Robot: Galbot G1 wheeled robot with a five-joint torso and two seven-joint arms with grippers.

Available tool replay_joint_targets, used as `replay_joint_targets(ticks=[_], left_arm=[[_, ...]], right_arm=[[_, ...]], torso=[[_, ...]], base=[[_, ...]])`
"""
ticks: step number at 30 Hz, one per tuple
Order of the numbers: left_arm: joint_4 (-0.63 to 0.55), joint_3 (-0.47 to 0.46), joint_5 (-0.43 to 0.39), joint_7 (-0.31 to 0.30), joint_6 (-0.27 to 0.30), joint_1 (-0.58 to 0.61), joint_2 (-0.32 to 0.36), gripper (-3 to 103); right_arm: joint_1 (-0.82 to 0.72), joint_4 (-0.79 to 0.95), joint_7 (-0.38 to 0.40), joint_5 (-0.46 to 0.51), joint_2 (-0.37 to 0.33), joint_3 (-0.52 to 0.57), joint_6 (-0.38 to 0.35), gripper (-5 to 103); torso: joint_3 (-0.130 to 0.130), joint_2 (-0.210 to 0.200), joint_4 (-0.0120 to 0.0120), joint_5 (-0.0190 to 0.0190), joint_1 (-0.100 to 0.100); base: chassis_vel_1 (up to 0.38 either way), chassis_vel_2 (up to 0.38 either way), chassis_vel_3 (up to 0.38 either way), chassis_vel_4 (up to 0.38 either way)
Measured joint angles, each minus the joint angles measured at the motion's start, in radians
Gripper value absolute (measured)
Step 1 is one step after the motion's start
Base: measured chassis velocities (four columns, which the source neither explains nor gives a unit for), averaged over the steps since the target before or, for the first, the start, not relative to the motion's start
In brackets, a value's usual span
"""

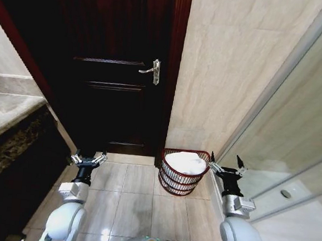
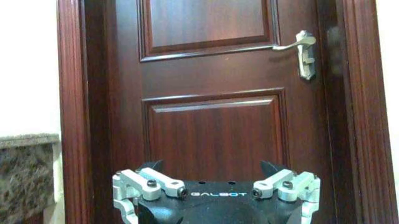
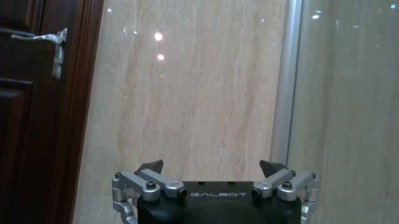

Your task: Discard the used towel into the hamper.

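Left pincer (image 1: 87, 160) raised over the tiled floor (image 1: 127, 199), fingers spread apart, gripping nothing — facing the dark wooden door (image 2: 212, 93) with its silver lever handle (image 2: 300, 51). Right pincer (image 1: 225, 163) held at matching height, fingers likewise apart and empty, facing the beige tiled wall (image 3: 187, 102) beside a glass panel (image 3: 349, 107). Hamper (image 1: 182, 181) stands on the floor between the two pincers — nearer the right one, at the foot of the wall beside the door. White towel (image 1: 185, 162) lies inside it.
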Motion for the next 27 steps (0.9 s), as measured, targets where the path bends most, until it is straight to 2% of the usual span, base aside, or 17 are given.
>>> replay_joint_targets(ticks=[3,7,20,27], left_arm=[[0.009,-0.019,-0.025,0.040,-0.037,0.010,0.000,100],[0.007,-0.027,-0.035,0.066,-0.043,0.013,-0.003,100],[0.004,-0.019,-0.025,0.073,-0.016,-0.009,-0.038,100],[0.003,-0.043,-0.060,0.067,0.001,-0.014,-0.044,100]], right_arm=[[-0.008,-0.008,-0.005,-0.015,0.007,0.000,0.026,100],[-0.001,-0.018,-0.005,-0.015,0.005,0.000,0.036,100],[0.032,-0.041,-0.028,0.009,-0.007,0.004,0.039,100],[0.050,-0.057,-0.067,0.057,-0.012,-0.015,0.028,100]], torso=[[0.010,0.018,-0.0001,0.0001,0.007],[0.021,0.035,0.0000,0.0001,0.014],[0.053,0.091,-0.0001,0.0001,0.038],[0.068,0.117,-0.0001,0.0001,0.048]], base=[[0.000,0.000,0.000,0.000],[0.000,0.000,0.000,0.000],[0.000,0.000,0.000,0.000],[-0.006,0.000,-0.005,-0.014]])
